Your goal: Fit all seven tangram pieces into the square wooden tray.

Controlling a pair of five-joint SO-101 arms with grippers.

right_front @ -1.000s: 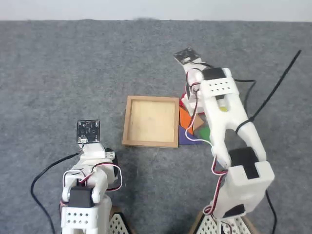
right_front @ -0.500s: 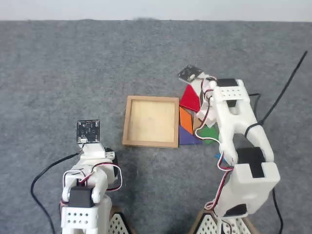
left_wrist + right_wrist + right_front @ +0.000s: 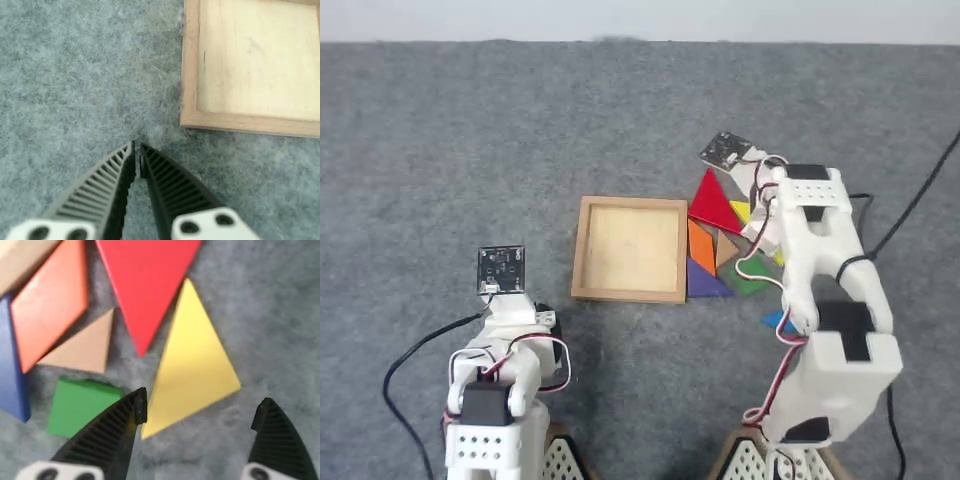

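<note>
The square wooden tray [image 3: 583, 250] lies mid-table with nothing in it, its corner also in the left wrist view as tray [image 3: 192, 75]. Right of it lie the red triangle [image 3: 711, 205], orange piece [image 3: 700, 245], tan triangle [image 3: 725, 247], blue triangle [image 3: 704, 283], green square [image 3: 748, 279] and yellow triangle [image 3: 741, 211]. My right gripper [image 3: 202, 412] hangs open over the yellow triangle [image 3: 192, 362], one finger at each side of its wide end, beside the green square [image 3: 77, 405] and red triangle [image 3: 145, 277]. My left gripper [image 3: 136, 148] is shut on nothing above the carpet near the tray's corner.
Grey carpet [image 3: 470, 130] covers the table. A small light-blue piece [image 3: 776, 320] peeks out beside the right arm [image 3: 820, 270]. The left arm [image 3: 500, 360] sits folded at the front left. Cables trail from both arms.
The right arm has swung rightward away from the tray, uncovering the red, orange and tan pieces. The left arm has not moved.
</note>
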